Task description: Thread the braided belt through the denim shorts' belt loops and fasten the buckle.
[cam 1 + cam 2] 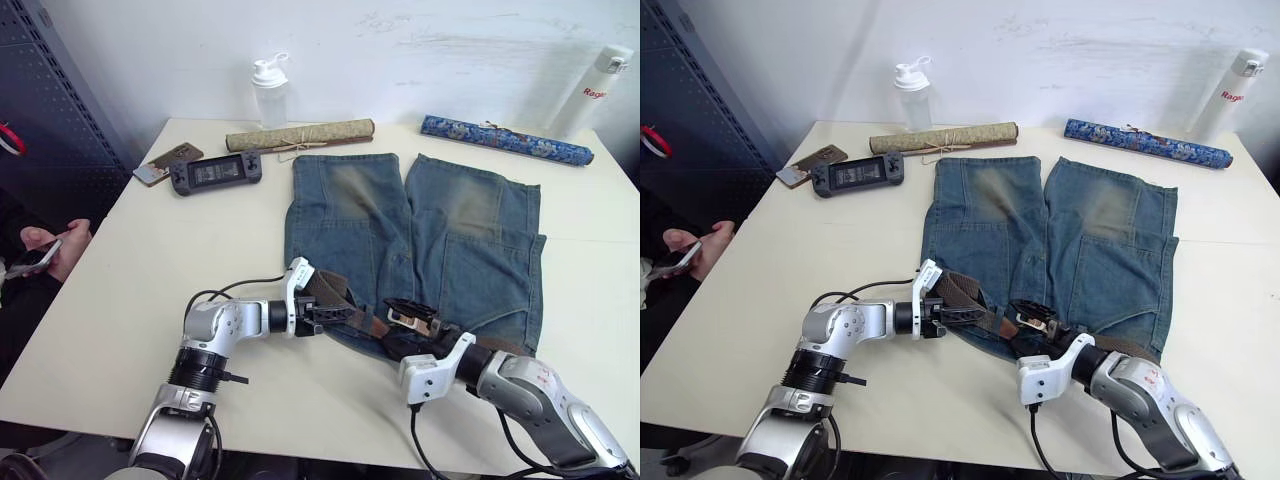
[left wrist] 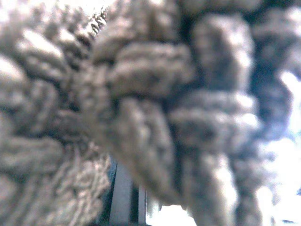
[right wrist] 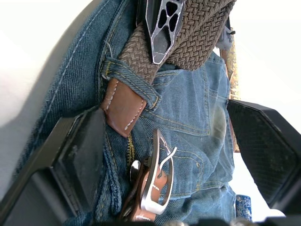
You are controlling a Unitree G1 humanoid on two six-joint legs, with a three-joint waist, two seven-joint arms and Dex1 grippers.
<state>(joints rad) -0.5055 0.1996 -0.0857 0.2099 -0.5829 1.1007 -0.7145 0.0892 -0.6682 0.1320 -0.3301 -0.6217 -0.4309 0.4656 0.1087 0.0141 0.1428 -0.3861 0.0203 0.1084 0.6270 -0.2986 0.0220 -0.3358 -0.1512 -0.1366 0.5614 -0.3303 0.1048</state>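
The denim shorts (image 1: 440,240) lie flat on the white table (image 1: 150,260), waistband toward me. The braided belt (image 1: 335,292) runs along the near left of the waistband. My left gripper (image 1: 322,312) is shut on the belt, whose weave (image 2: 141,108) sits right against the left wrist camera. In the right wrist view the tan leather tip (image 3: 122,107) pokes out from under one of the belt loops (image 3: 134,80). Just beyond it lies the silver buckle (image 3: 157,181). My right gripper (image 1: 415,318) is open, its fingers (image 3: 77,155) wide apart on either side of the buckle.
Along the far edge stand a clear bottle (image 1: 270,90), a tan scroll (image 1: 300,134), a blue scroll (image 1: 505,139) and a white flask (image 1: 595,90). A game console (image 1: 215,173) and a phone (image 1: 167,163) lie far left. A person's hand (image 1: 50,250) holds a phone beside the table.
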